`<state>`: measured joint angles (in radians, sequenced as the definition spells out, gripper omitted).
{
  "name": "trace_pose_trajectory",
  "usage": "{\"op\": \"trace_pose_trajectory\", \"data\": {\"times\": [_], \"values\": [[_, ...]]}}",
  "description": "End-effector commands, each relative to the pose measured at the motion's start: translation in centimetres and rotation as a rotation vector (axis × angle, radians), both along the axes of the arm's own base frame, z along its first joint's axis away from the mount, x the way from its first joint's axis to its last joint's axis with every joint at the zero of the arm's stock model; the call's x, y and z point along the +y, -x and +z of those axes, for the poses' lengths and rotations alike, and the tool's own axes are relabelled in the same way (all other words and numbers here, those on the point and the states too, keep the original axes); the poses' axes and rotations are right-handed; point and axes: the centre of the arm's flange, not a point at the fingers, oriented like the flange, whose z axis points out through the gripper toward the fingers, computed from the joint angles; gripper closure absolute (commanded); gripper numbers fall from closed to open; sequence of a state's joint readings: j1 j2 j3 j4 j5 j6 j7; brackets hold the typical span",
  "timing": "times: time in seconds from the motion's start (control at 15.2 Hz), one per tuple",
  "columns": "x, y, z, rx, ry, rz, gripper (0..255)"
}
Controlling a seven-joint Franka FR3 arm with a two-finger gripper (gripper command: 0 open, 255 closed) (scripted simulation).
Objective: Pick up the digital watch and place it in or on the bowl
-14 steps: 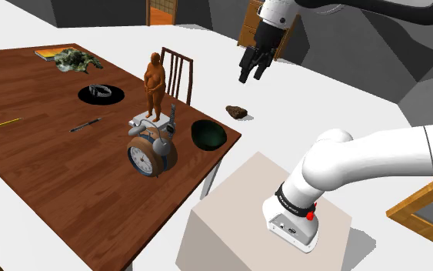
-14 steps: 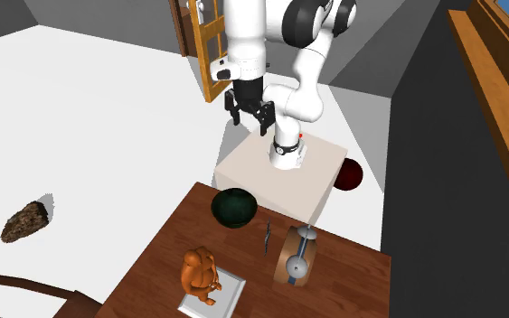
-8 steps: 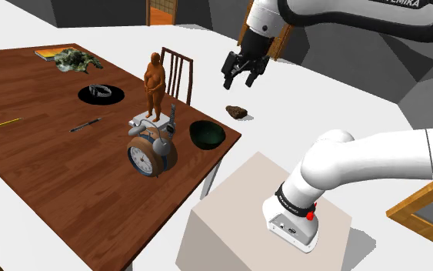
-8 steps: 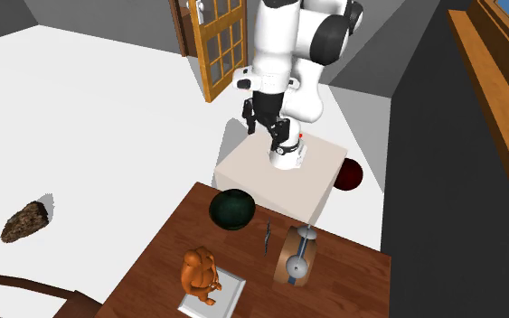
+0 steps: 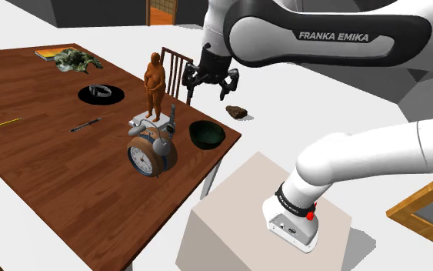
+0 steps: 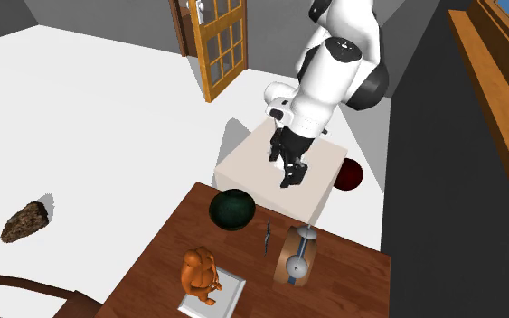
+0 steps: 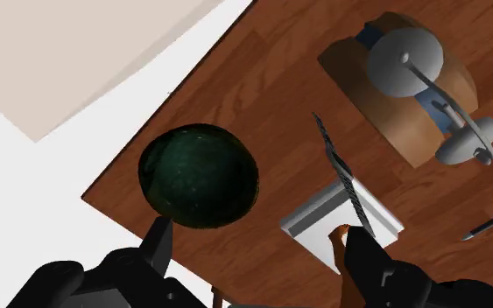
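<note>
1. Black two-finger pincer (image 5: 206, 91) has swung leftward in the shoulder view; fingers spread, gripping nothing.
2. Thin grey link-banded digital watch (image 7: 338, 164) stands well apart, at the pincer's shoulder-view 8 o'clock.
3. Dark green round bowl (image 5: 207, 135): inside bare; watch outside, at its 10 o'clock.

You can read 1 marking: "FRANKA EMIKA" in white capitals on the dark grey link of the arm (image 5: 284, 35), in the shoulder view. The black band (image 5: 294, 203) at the arm's foot carries tiny pale lettering, too small to read. The alarm clock (image 5: 147, 156) dial's marks are likewise too small to read.
</note>
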<state>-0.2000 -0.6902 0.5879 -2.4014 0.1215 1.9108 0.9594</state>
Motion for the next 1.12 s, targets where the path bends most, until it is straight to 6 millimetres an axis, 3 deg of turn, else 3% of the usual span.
{"op": "trace_pose_trajectory", "data": {"times": [0.0, 0.46, 1.06], "values": [[2.4, -1.9, -1.3, -0.036, 0.024, -0.13, 0], [8.0, -9.8, -5.2, -0.139, 0.118, -0.524, 0], [6.4, -10.4, -8.8, -0.139, 0.118, -0.524, 0]]}}
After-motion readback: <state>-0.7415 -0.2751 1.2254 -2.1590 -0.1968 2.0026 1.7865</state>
